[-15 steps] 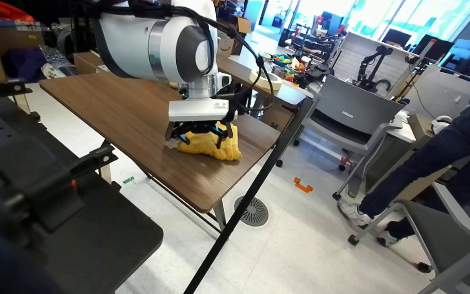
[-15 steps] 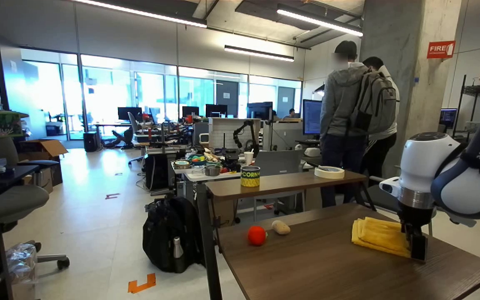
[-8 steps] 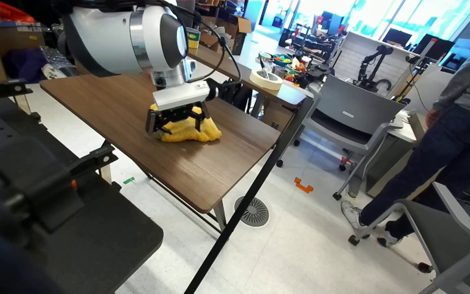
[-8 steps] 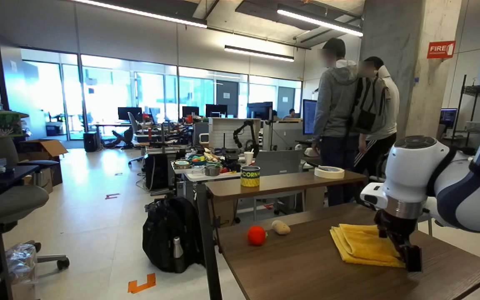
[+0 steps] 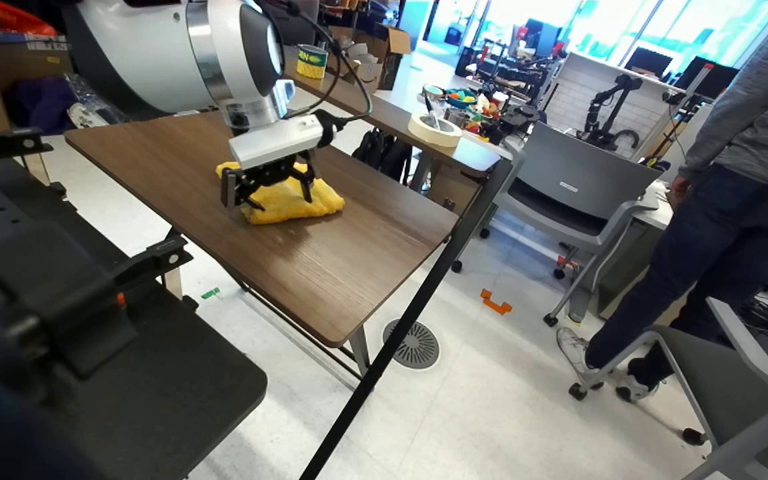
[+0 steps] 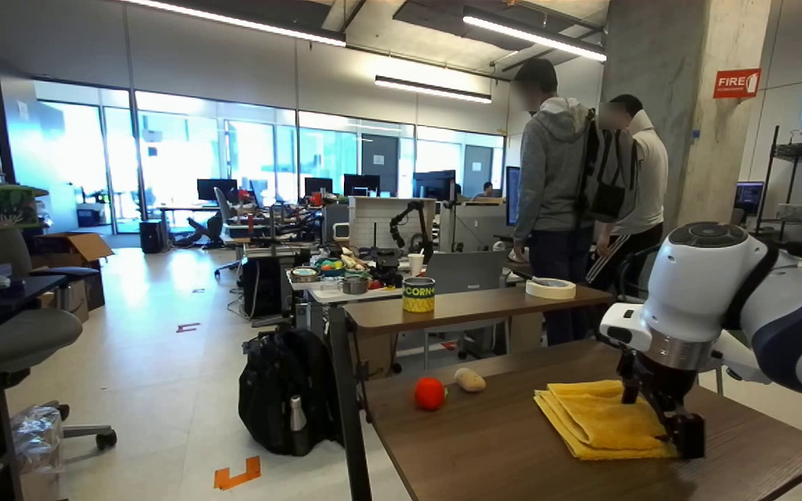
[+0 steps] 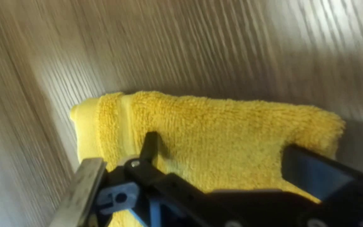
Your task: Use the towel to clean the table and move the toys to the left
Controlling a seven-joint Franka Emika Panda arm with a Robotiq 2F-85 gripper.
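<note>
Gripper (image 6: 661, 426) and towel (image 6: 599, 417) have slid together along the table (image 6: 484, 459), nearer to the red toy (image 6: 429, 394) and the tan toy (image 6: 470, 380) than 1 second ago. Over the towel the arm (image 6: 700, 285) bends downward, its wrist (image 6: 679, 351) leaning slightly, with the gripper pointing down. Its jaws are spread wide: 1 finger (image 6: 628, 386) is over the towel, and the other finger (image 6: 691, 431) stands right at the towel's edge; whether that finger touches the table I cannot tell. From the wrist view, the towel lies folded on the table, directly beneath the gripper. Both toys rest near each other on the same table, well apart from the towel. Beyond the towel, a raised shelf (image 6: 477, 306) carries a corn can (image 6: 418, 295) and a roll of tape (image 6: 551, 288), seen in both exterior views.
</note>
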